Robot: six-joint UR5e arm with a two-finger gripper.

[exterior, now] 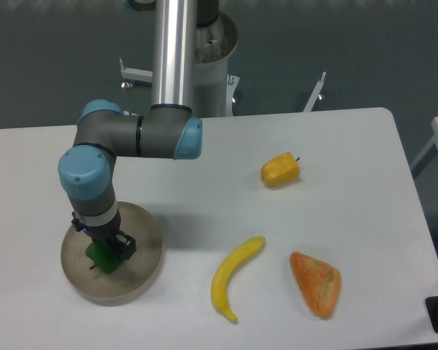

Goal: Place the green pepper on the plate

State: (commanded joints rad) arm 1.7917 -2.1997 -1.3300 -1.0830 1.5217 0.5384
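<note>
The green pepper (102, 258) is a small glossy bright-green shape sitting over the middle of the round beige-tan plate (140, 271) at the front left of the table. My gripper (105, 251) points straight down over the plate with its fingers around the pepper. The wrist and gripper body hide most of the pepper and the fingertips, so I cannot tell whether the fingers are pressing on it or whether the pepper rests on the plate.
A yellow-orange pepper (280, 170) lies at the centre right. A yellow banana (233, 276) lies at the front centre, right of the plate. An orange wedge-shaped item (317, 283) lies at the front right. The arm's base column (179, 55) stands at the back.
</note>
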